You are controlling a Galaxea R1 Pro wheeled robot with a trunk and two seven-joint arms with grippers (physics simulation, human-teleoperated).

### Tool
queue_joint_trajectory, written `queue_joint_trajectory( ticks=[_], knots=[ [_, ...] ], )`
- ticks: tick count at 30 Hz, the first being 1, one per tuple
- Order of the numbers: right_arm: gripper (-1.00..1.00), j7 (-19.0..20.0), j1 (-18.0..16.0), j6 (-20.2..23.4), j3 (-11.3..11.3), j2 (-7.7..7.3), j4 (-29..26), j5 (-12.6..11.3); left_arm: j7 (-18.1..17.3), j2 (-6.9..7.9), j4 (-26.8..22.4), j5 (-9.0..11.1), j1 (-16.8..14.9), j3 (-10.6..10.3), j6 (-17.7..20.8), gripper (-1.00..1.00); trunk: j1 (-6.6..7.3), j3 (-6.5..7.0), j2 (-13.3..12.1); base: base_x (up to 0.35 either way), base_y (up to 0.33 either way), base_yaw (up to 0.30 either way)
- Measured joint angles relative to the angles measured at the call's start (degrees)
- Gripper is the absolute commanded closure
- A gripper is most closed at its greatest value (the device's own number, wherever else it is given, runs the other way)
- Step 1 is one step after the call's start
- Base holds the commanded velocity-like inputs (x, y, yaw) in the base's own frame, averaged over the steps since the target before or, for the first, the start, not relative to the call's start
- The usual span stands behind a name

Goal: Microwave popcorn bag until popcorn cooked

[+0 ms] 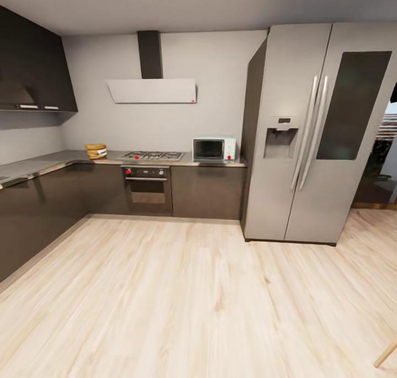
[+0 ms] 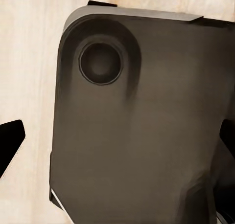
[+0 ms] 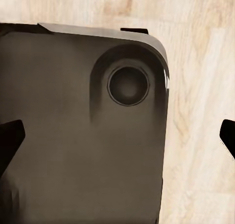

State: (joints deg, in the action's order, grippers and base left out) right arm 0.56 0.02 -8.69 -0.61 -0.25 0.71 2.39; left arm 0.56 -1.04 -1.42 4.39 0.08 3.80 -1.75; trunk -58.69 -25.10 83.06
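Room: a kitchen seen from across a wide pale wood-plank floor [image 1: 182,301]; grey walls, dark upper cabinets [image 1: 33,69] at the left
Countertop: the countertop [image 1: 38,165] runs as a grey glossy L, thin-edged, over dark brown cabinets [image 1: 207,193]; one leg along the left wall, the other along the back wall
Popcorn bag: the popcorn bag [image 1: 96,150] stands upright on the countertop near the inner corner, just left of the gas hob [image 1: 153,156]; mustard-brown, wrinkled, thick rolled rim, white label on its side
Microwave: the microwave [image 1: 214,149] sits at the countertop's right end, beside the fridge [image 1: 314,135]; pale mint box, dark glass door closed; well apart from the bag, hob between them
Oven: a built-in steel oven [image 1: 146,188] with a bar handle and one red knob, under the hob
Hood: a flat pale range hood [image 1: 151,90] with a dark chimney above the hob
Fridge: tall, brushed steel, double doors, long vertical handles, dispenser in the left door
Left gripper: the left gripper [image 2: 122,143] shows two dark fingertips at opposite edges of its wrist view, jaws spread wide, nothing between them; below lie the robot's dark rounded base [image 2: 142,136] and wood floor
Right gripper: the right gripper [image 3: 122,141] likewise, jaws spread, empty; dark base with a round recess beneath
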Motion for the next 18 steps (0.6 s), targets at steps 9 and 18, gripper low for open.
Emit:
queue_joint_trajectory(
  ticks=[9, 18],
  knots=[
    [-1.0, 0.0, 0.0, 0.0, 0.0, 0.0, 0.0, 0.0, 0.0, -0.04, 0.03, 0.0, 0.0, 0.0, 0.0, -1.0, 0.0, 0.0, 0.0, 0.32, 0.052, 0.0],
    [-1.0, -0.01, 0.0, 0.0, 0.0, 0.0, 0.0, 0.0, 0.0, -0.07, 0.0, 0.0, 0.0, 0.0, 0.0, -1.0, 0.0, 0.0, 0.0, 0.322, 0.0, 0.0]
  ],
)
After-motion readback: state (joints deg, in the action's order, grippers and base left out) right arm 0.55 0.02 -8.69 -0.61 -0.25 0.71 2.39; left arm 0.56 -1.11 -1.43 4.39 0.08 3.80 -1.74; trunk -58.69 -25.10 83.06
